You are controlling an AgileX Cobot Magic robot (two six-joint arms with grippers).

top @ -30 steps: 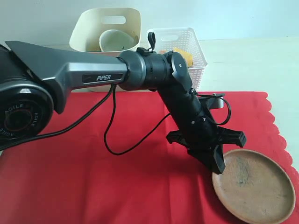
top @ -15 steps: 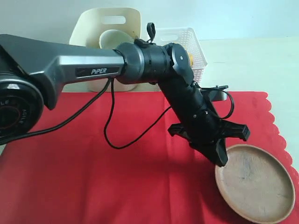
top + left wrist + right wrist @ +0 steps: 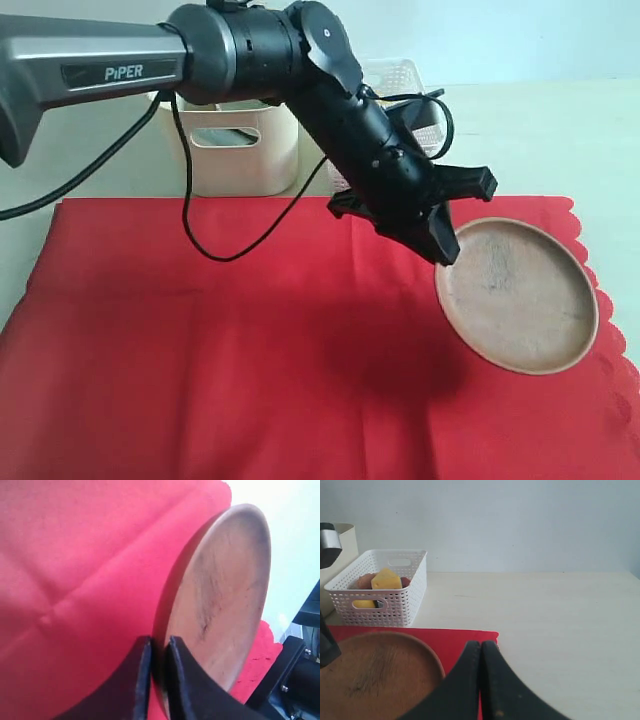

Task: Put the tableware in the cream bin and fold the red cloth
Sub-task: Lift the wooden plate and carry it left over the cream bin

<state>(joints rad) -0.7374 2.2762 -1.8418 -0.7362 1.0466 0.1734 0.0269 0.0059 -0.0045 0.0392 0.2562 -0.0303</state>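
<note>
My left gripper (image 3: 445, 250) reaches across the middle and is shut on the near rim of the round brown plate (image 3: 520, 300). The plate hangs tilted above the red cloth (image 3: 220, 340). In the left wrist view the two jaws pinch the plate's (image 3: 220, 590) edge, one on each face. The cream bin (image 3: 240, 150) stands at the back, partly behind the arm, and its inside is hidden. My right gripper (image 3: 481, 647) is shut and empty, held well above the table and pointing level toward the back. It does not show in the exterior view.
A white lattice basket (image 3: 380, 600) with yellow and brown food stands behind the cloth, next to the cream bin (image 3: 345, 545). In the exterior view the arm covers most of the basket (image 3: 400, 75). Pale bare tabletop (image 3: 560, 615) stretches to the right of the cloth.
The left arm has lifted the plate off the cloth and carried it up and back toward the bins. The plate now hangs tilted in the air.
</note>
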